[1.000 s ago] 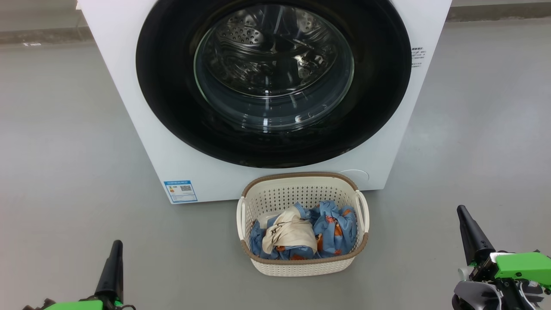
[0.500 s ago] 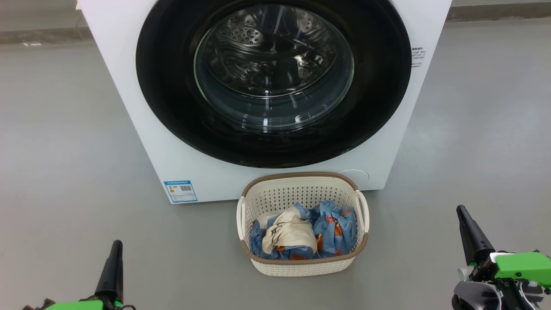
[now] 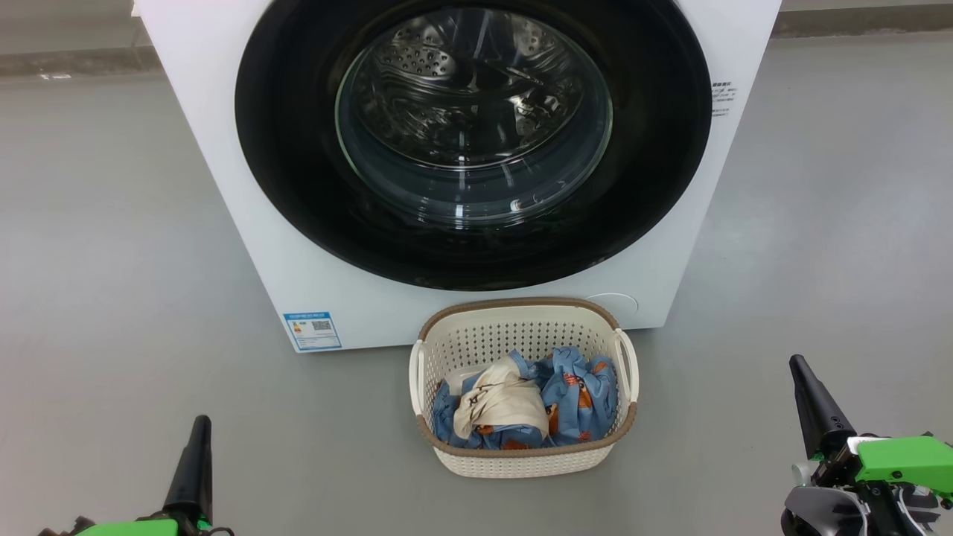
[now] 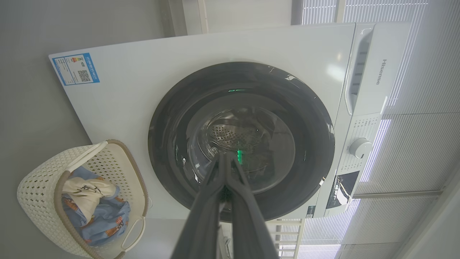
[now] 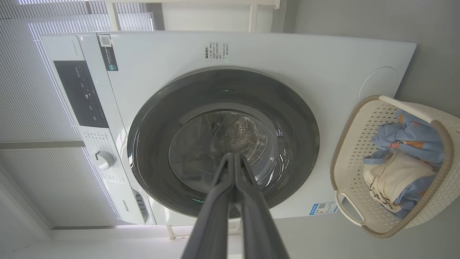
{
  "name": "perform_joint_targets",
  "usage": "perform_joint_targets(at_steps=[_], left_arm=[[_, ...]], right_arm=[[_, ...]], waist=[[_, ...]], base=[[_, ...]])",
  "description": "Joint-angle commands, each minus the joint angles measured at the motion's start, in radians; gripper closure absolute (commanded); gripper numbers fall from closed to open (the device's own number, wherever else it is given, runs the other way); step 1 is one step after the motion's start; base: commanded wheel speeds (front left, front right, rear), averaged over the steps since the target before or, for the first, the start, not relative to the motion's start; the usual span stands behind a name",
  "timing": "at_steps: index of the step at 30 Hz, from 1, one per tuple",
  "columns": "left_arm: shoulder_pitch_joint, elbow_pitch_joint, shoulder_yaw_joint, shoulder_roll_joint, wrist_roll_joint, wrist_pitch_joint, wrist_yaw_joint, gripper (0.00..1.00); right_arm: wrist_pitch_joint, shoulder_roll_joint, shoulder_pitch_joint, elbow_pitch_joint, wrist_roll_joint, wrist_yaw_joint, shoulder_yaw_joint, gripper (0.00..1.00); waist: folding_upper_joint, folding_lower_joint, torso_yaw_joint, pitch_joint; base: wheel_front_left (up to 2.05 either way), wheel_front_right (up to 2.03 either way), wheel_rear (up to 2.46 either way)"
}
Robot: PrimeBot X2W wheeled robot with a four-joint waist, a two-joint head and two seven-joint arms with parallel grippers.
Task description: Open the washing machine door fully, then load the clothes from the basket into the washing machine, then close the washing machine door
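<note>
The left gripper (image 3: 200, 424), clenched on nothing, hangs over the floor's near-left corner. The washing machine door (image 3: 298, 193) lies shut against the washing machine (image 3: 216, 141), so opening it is the step in hand. The basket (image 3: 521, 304) stands on the floor just before the machine, with the clothes (image 3: 577, 394) inside. The right gripper (image 3: 800, 366), clenched and empty, hangs near-right. Next, a gripper probably must reach the door's rim and pull.
</note>
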Motion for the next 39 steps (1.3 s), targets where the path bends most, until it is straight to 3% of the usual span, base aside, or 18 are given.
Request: perform_joint_targets(at_steps=[1, 13, 14, 18, 27, 39], left_arm=[[-0.047, -0.017, 0.035, 0.007, 0.007, 0.007, -0.001, 1.0], [-0.047, -0.017, 0.037, 0.006, 0.009, 0.009, -0.001, 1.0], [0.0, 0.0, 0.003, -0.001, 0.0, 0.0, 0.0, 0.0], [0.033, 0.045, -0.004, -0.017, 0.0, -0.001, 0.0, 0.0], [0.032, 0.024, -0.009, -0.013, 0.021, -0.023, 0.0, 0.0], [0.027, -0.003, -0.004, -0.008, 0.137, -0.056, 0.0, 0.0]], right_arm=[[0.006, -0.006, -0.04, -0.024, -0.024, 0.005, 0.015, 1.0], [0.007, -0.005, -0.04, -0.024, -0.026, 0.005, 0.013, 1.0], [0.001, 0.002, 0.0, 0.0, 0.0, 0.0, -0.001, 0.0], [0.0, 0.017, 0.032, 0.052, 0.002, 0.0, 0.003, 0.0], [-0.021, 0.016, 0.027, 0.044, -0.012, 0.0, 0.018, 0.0], [-0.056, -0.002, 0.012, 0.034, -0.116, 0.001, 0.042, 0.0]], waist=[[0.0, 0.0, 0.0, 0.0], [0.0, 0.0, 0.0, 0.0], [0.0, 0.0, 0.0, 0.0], [0.0, 0.0, 0.0, 0.0], [0.0, 0.0012, 0.002, -0.001], [0.0, 0.0001, 0.008, -0.001]], base=[[0.0, 0.0, 0.0], [0.0, 0.0, 0.0], [0.0, 0.0, 0.0], [0.0, 0.0, 0.0], [0.0, 0.0, 0.0], [0.0, 0.0, 0.0]])
